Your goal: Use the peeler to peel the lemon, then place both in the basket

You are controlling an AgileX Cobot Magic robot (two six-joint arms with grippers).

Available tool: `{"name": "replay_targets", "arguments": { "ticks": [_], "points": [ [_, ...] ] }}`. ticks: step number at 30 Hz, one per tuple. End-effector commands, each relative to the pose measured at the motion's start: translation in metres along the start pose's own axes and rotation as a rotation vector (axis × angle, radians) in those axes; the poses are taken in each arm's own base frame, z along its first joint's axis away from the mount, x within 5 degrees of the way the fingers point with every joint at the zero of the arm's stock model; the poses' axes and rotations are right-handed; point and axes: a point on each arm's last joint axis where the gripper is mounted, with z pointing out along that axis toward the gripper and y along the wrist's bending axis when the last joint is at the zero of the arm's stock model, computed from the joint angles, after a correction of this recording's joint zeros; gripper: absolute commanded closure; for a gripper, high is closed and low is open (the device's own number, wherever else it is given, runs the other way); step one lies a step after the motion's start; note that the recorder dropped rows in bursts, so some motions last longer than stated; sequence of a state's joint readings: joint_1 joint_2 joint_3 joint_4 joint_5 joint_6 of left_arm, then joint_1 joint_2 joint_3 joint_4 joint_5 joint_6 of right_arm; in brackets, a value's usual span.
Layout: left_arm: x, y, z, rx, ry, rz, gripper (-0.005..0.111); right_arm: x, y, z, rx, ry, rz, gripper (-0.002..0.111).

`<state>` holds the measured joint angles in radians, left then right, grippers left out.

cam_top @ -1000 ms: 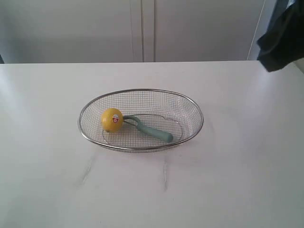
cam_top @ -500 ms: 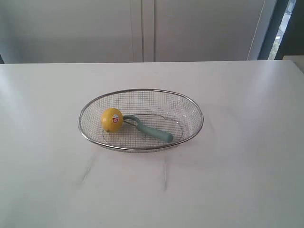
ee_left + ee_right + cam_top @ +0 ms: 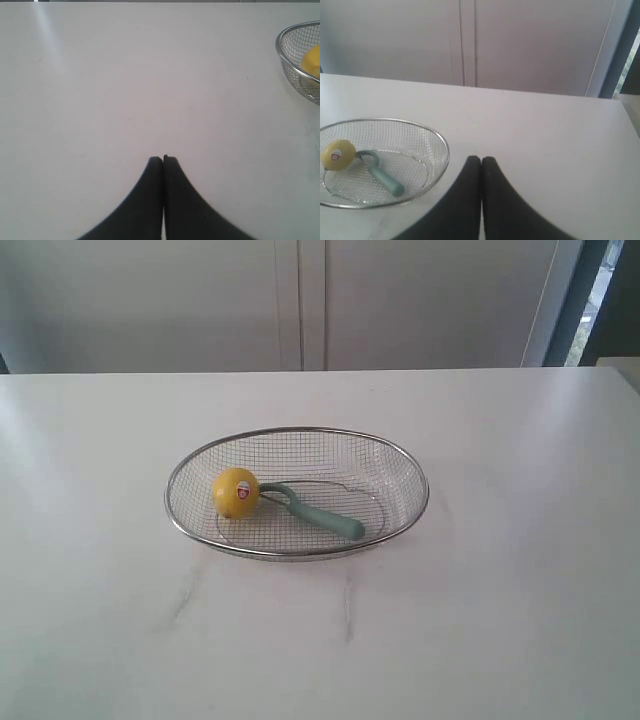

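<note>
The lemon [image 3: 235, 492] and peeler [image 3: 318, 514] lie touching in the basket [image 3: 410, 475]; left gripper [image 3: 163, 159] and right gripper [image 3: 480, 159] are both closed, empty.

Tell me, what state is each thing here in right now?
Basket: upright, two things inside.
Lemon: in the basket, sticker showing.
Peeler: lying flat in it, head by the lemon.
Left gripper: shut, empty.
Right gripper: shut, empty.
</note>
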<state>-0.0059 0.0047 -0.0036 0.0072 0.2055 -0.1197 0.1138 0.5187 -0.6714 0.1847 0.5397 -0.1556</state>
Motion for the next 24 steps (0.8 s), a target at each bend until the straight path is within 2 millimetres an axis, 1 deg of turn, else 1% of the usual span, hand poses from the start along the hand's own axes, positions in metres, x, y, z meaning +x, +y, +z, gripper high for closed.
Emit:
{"name": "replay_targets", "arguments": {
  "ticks": [1, 4, 7, 12, 15, 20, 22, 23, 24],
  "points": [
    [0.001, 0.0, 0.0, 0.005, -0.001, -0.004, 0.107, 0.027, -0.001, -0.001, 0.009, 0.001, 0.011, 0.108],
    [0.001, 0.0, 0.0, 0.005, -0.001, -0.004, 0.107, 0.043, 0.0, -0.007, 0.01, -0.012, 0.011, 0.108],
    [0.001, 0.0, 0.0, 0.005, -0.001, -0.004, 0.107, 0.058, -0.001, -0.01, 0.019, -0.063, 0.011, 0.108],
    [0.001, 0.0, 0.0, 0.005, -0.001, -0.004, 0.107, 0.085, -0.003, -0.011, 0.041, -0.178, 0.012, 0.108],
    [0.001, 0.0, 0.0, 0.005, -0.001, -0.004, 0.107, 0.105, -0.004, -0.009, 0.051, -0.211, 0.014, 0.108],
    [0.001, 0.0, 0.0, 0.005, -0.001, -0.004, 0.107, 0.15, -0.006, 0.003, 0.054, -0.142, 0.019, 0.108],
    [0.001, 0.0, 0.0, 0.005, -0.001, -0.004, 0.107, 0.165, -0.006, 0.007, 0.054, -0.115, 0.021, 0.108],
    [0.001, 0.0, 0.0, 0.005, -0.001, -0.004, 0.107, 0.165, -0.006, 0.006, 0.054, -0.129, 0.02, 0.108],
    [0.001, 0.0, 0.0, 0.005, -0.001, -0.004, 0.107, 0.169, -0.005, 0.005, 0.046, -0.089, 0.018, 0.108]
  ]
}}
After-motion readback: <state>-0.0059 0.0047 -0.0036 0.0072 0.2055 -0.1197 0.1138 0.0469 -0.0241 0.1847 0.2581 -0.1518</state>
